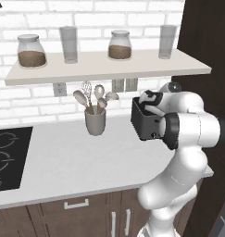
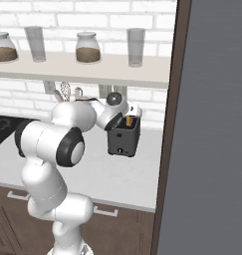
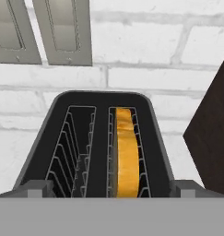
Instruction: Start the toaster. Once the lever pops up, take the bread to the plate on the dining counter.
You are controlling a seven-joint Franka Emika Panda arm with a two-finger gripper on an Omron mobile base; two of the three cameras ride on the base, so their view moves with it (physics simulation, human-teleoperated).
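The black toaster [image 1: 144,122] [image 2: 123,137] stands on the white worktop by the brick wall. In the hand view I look down into its two top slots [image 3: 102,138]. The bread [image 3: 126,152] stands on edge in the right slot, orange-tan, and its top peeks out [image 2: 128,121] in the right base view. The left slot holds nothing. My gripper [image 3: 112,189] [image 1: 148,102] [image 2: 130,112] hovers just above the toaster, open, with one fingertip at each side of the toaster's top and nothing between them. The plate and the dining counter are out of view.
A grey utensil cup [image 1: 95,121] stands left of the toaster. A black cooktop [image 1: 7,157] lies at the far left. The shelf [image 1: 104,65] above carries jars and glasses. A dark tall panel [image 2: 212,124] rises close on the toaster's right. Wall outlets [image 3: 62,27] sit behind.
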